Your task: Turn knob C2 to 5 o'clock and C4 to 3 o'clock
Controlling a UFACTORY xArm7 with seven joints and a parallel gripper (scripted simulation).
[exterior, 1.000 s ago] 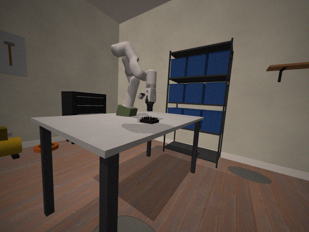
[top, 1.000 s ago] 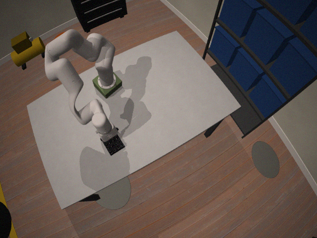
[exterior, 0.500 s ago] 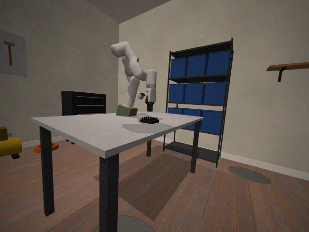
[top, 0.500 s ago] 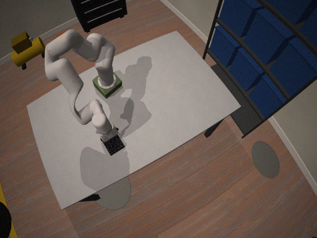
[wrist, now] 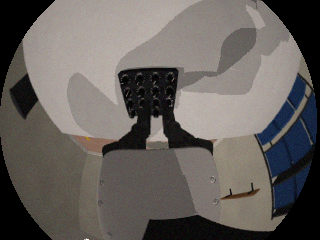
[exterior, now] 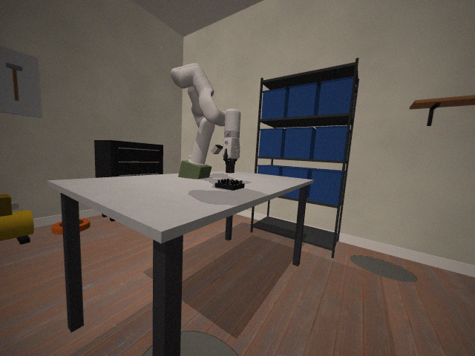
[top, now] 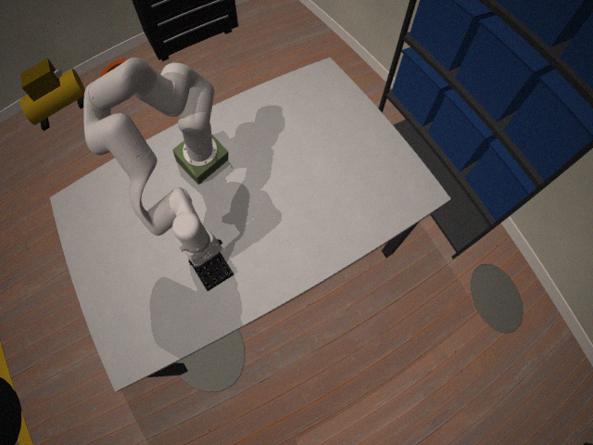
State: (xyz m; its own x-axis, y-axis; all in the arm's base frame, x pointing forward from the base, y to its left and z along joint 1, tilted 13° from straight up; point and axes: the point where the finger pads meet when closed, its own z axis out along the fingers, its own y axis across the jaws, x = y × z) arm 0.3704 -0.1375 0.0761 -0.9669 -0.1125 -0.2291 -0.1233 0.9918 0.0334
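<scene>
The black knob box (top: pixel 215 275) (exterior: pixel 229 185) (wrist: pixel 148 91) stands on its feet on the white table (top: pixel 334 144) (exterior: pixel 133 199), toward the table's front edge. Its knobs show as small dark studs. Their white lines and names are too small to read. My gripper (exterior: pixel 229 169) (wrist: pixel 155 107) points straight down and hangs a short way above the box, over its half toward the table's front edge. Its fingers stand narrowly apart with nothing between them. In the top view the wrist (top: pixel 195 239) hides the fingers and part of the box.
The arm's green base block (top: pixel 201 167) (exterior: pixel 194 169) sits on the table behind the box. A black shelf with blue bins (top: pixel 478 95) (exterior: pixel 306 126) stands beside the table. A black drawer cabinet (top: pixel 186 19) (exterior: pixel 128 156) stands by the far wall.
</scene>
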